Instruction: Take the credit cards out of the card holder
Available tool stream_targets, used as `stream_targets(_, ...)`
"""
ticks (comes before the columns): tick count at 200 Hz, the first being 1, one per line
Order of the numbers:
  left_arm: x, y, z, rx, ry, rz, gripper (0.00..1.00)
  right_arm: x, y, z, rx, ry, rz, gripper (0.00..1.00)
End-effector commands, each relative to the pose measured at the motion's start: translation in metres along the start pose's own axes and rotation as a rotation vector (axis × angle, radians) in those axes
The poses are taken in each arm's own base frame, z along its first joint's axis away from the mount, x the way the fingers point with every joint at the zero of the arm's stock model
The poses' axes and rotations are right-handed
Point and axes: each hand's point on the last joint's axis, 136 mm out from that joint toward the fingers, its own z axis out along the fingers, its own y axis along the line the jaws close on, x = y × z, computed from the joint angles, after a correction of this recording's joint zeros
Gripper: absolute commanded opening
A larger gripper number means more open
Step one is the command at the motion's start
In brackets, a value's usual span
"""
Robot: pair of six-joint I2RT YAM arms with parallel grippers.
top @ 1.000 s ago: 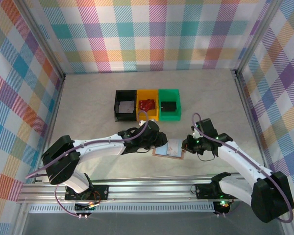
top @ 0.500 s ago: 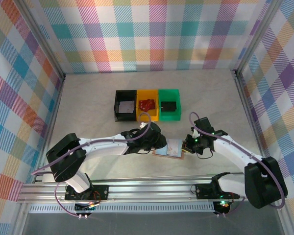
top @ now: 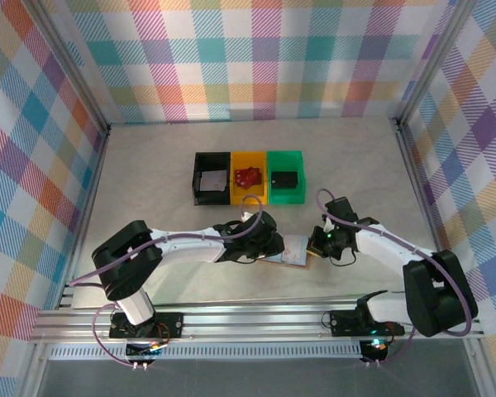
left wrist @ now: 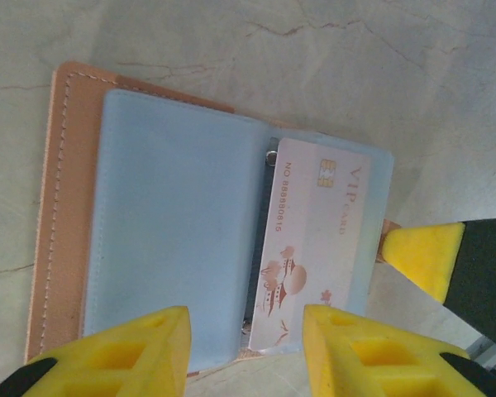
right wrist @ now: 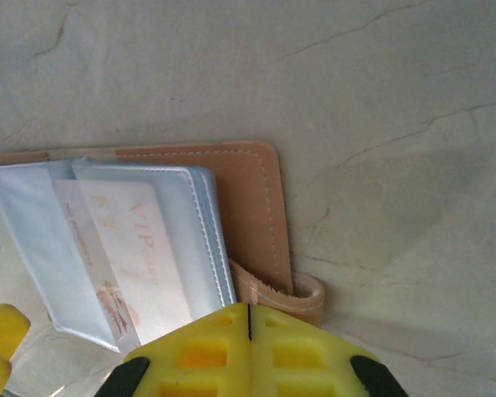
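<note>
We see the card holder (left wrist: 174, 223) lying spread open on the table (top: 149, 182) between our two grippers; a VIP credit card (left wrist: 314, 240) sits in its right-hand sleeve; the left gripper (left wrist: 244, 351) hovers above it — fingers apart, gripping nothing; the right gripper (right wrist: 248, 335), fingers pressed together, sits at the holder's strap edge.

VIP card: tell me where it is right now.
In the left wrist view the VIP card lies against the right-hand pale blue panel of the open card holder, just beyond the left gripper.
</note>
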Motion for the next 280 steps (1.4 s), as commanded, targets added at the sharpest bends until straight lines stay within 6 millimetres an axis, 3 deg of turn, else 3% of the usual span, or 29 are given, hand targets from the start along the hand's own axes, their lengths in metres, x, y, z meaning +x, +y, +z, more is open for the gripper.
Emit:
stream_targets(1, -0.004, -0.024, 0.001, 0.058, -0.007, 0.005, 0.41, -0.003, -0.003, 0.004, 0.008, -0.008, 0.022, 0.00)
stream_targets(65, -0.005, -0.031, 0.010, 0.068, 0.003, 0.005, 0.41, -0.003, -0.004, 0.006, 0.007, -0.007, 0.023, 0.00)
stream_targets(280, -0.001, -0.026, 0.039, 0.035, 0.032, 0.015, 0.40, 0.000, 0.000, 0.007, -0.020, 0.009, 0.023, 0.00)
